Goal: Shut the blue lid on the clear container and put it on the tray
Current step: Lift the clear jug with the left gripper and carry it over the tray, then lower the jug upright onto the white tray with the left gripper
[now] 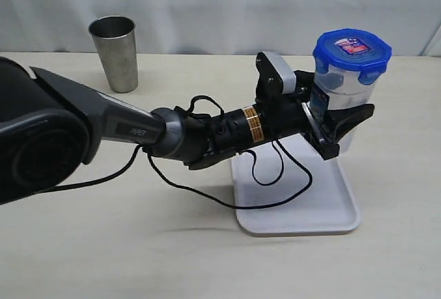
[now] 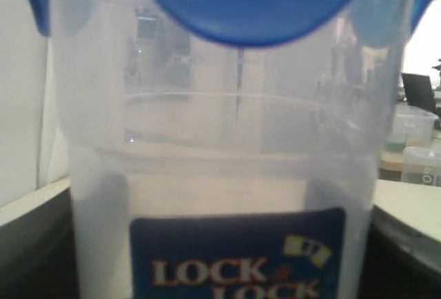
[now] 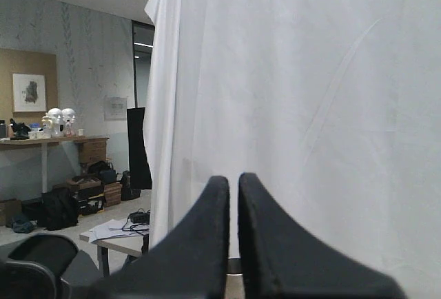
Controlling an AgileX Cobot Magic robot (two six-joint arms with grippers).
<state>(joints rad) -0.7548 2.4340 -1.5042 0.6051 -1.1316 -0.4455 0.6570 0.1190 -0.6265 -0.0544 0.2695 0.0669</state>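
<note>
clear container (image 2: 227, 161) base hidden, blue lid (image 2: 248, 3) cropped

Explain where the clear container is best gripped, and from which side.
Grip the clear container by its wall, under the blue lid, coming level from the side. It is upright, tall and narrow, and the lid's flaps overhang the top, so a grasp from above would likely meet them. The left gripper holds it this way.
</note>
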